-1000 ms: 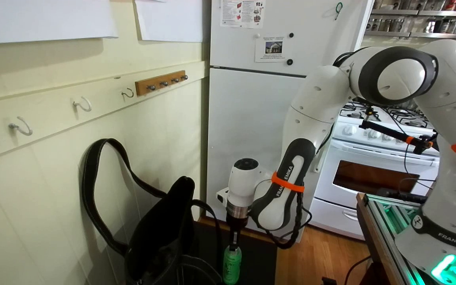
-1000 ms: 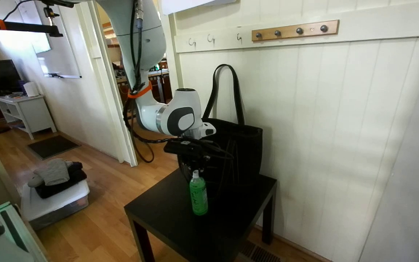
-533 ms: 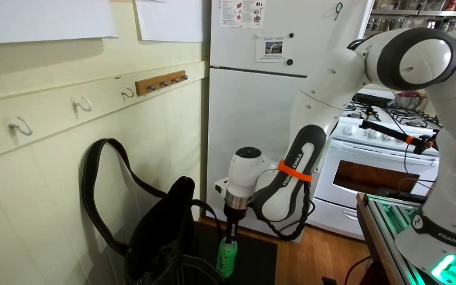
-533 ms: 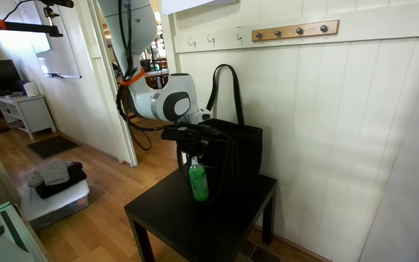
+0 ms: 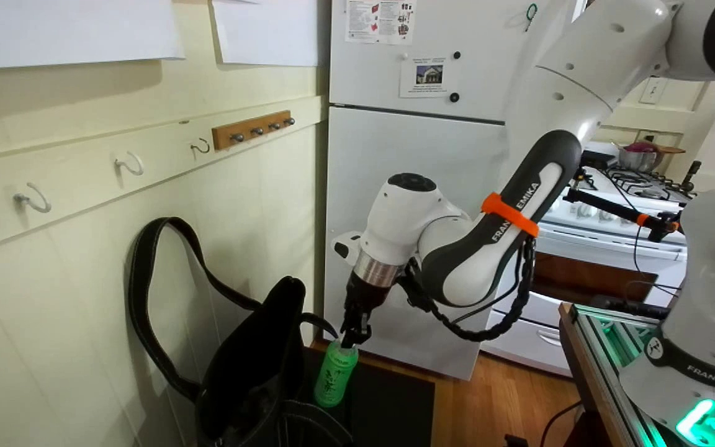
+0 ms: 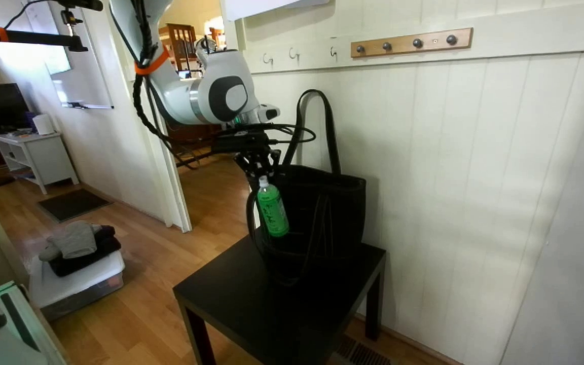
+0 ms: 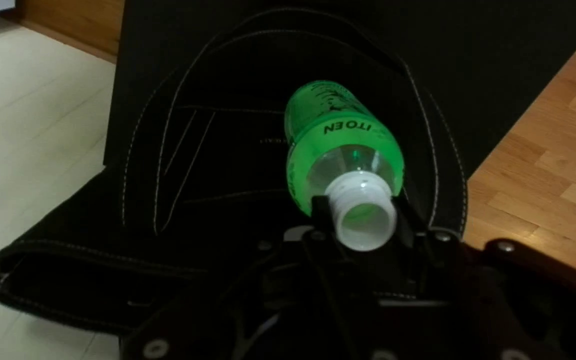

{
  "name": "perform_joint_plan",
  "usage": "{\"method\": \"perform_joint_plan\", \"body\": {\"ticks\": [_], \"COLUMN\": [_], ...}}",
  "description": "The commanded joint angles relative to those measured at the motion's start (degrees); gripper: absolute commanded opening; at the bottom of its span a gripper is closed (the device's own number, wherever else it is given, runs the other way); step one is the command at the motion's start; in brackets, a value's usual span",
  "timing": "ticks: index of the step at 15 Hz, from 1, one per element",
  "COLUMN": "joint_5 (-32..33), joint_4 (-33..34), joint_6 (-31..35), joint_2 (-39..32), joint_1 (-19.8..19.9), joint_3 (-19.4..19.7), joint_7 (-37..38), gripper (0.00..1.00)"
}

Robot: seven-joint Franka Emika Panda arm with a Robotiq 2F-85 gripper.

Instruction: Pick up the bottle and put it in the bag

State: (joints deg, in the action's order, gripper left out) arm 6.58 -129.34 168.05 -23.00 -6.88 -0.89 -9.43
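Gripping bottle [image 6: 272, 212] by neck in pincer [image 7: 360, 204] above tabletop [image 6: 236, 299], likely transfer step; next should lift over bag [image 6: 342, 215] at edge by wall [image 6: 474, 162], then lower inside.

In an exterior view, a white refrigerator [image 5: 395, 167] stood in the middle, papers [image 5: 380, 22] and round magnets [image 5: 454, 97] on its front. A white stove [image 5: 599, 245] was partly hidden at right. Hooks [image 5: 33, 200] and a wooden peg rack [image 5: 252, 130] lined the cream wall [image 5: 233, 205] at upper left. In an exterior view, a black table [image 6: 241, 309] took the lower middle, a floor vent [image 6: 360, 352] near it at the bottom edge. At lower left, folded cloths [image 6: 76, 239] lay on a lidded bin [image 6: 81, 294]; higher up were a dark mat [image 6: 73, 205] and a white cabinet [image 6: 51, 157].
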Motion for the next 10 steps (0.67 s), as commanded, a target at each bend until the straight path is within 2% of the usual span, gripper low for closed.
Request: {"method": "perform_joint_plan", "body": {"ticks": [1, 7, 10], "joint_5": [1.66, 1.63, 0.44], "joint_4": [-2.62, -3.02, -1.58], "joint_6": [-3.12, -2.54, -1.93], "joint_2": [6.80, 12.71, 13.30], "joint_1": [0.95, 1.80, 2.73], "joint_3": [-1.76, -4.33, -5.91], "joint_7": [-1.16, -5.73, -9.94], "gripper": [0.08, 0.08, 0.08]}}
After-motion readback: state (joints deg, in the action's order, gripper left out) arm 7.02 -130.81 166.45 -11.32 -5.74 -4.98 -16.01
